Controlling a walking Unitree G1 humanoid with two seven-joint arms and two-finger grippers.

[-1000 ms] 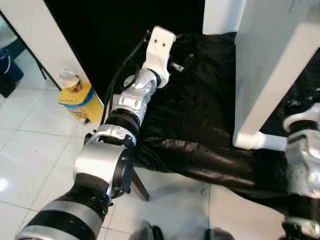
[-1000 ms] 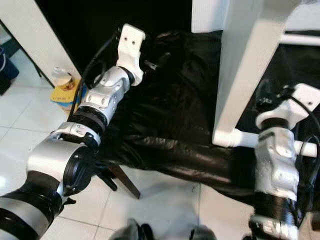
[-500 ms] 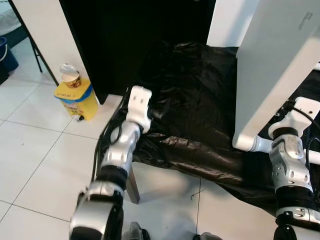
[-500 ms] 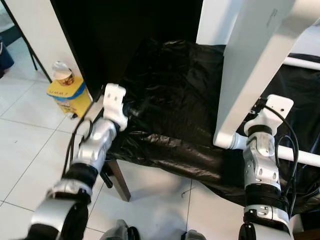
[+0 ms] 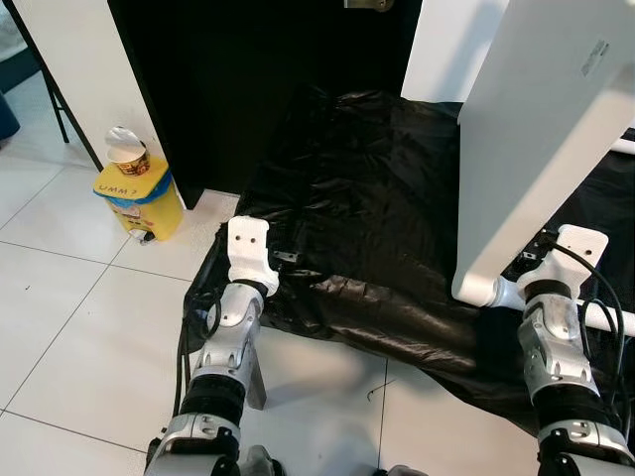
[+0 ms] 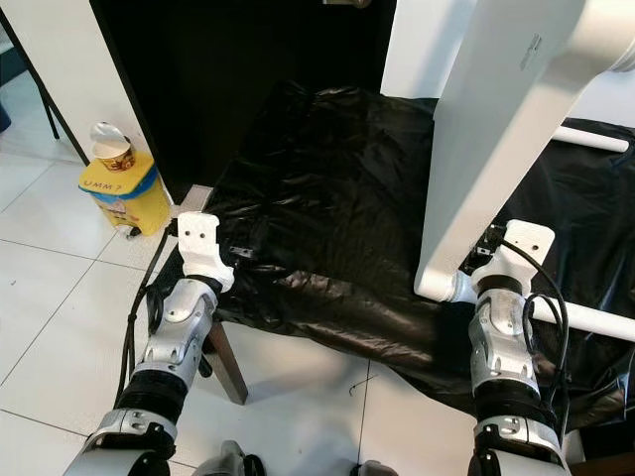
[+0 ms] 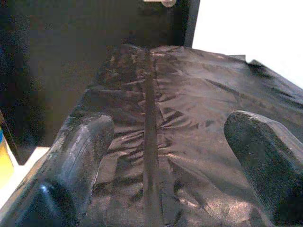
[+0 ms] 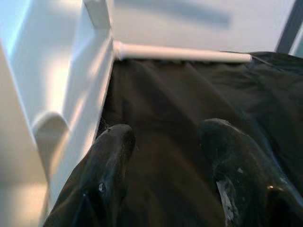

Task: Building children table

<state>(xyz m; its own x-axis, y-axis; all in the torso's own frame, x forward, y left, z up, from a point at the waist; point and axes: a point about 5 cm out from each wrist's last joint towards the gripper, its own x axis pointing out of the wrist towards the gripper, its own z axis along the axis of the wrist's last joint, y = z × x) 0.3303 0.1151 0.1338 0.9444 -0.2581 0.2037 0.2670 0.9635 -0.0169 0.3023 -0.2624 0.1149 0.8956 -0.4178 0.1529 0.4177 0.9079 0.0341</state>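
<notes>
The white children's table stands tipped on its side on a black plastic sheet (image 5: 367,198). Its broad flat top (image 5: 536,149) rises at the right, and one round white leg (image 6: 595,322) runs along the sheet from its lower corner. My left gripper (image 7: 165,161) hovers open over the sheet's near left edge with nothing between its fingers (image 7: 83,156). My right gripper (image 8: 165,161) is open too, just beside the flat top's lower corner (image 8: 52,85), facing another white leg (image 8: 180,53) across the sheet. In the head views the left wrist (image 5: 248,253) and right wrist (image 6: 521,243) sit low at the sheet's front edge.
A yellow box with a paper cup on it (image 5: 134,188) stands on the tiled floor at the left. A black door (image 5: 248,79) closes the back. A metal support leg (image 5: 255,372) drops from the covered surface near my left arm. A thin black stand leg (image 5: 60,94) leans at far left.
My left arm has drawn back from far over the sheet to its near edge and dropped lower. The right arm has dropped lower beside the table's lower corner. The camera has shifted.
</notes>
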